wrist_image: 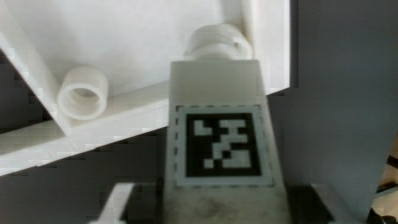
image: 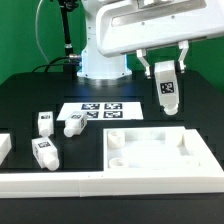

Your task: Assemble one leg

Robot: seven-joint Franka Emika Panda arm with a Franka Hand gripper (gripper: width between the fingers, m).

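Hand (image: 167, 80) is clamped shut on 1 leg (image: 168, 93), fingers pressed to its blocky tagged end and the round tip pointing down. The leg hangs in the air, clear of the black tabletop (image: 30, 95), over the near right corner of the white square panel (image: 160, 165) on the exterior view's right.

Judged step: bring the leg to a corner socket and seat it. In the wrist view the tip sits over the panel's white edge, and 1 tubular socket (wrist_image: 80, 95) is off to the side, not under the tip. Can't tell whether another socket lies under the tip. To do it well:
- centre the tip over the hole
- keep the leg upright
- lower slowly, then twist in

Edges: the panel's raised rim (image: 150, 131) is close under the tip and could snag on a low sideways move.

Room: open air above the panel. 3 spare legs (image: 44, 152) and the marker board (image: 100, 112) lie well apart, toward the exterior view's left.
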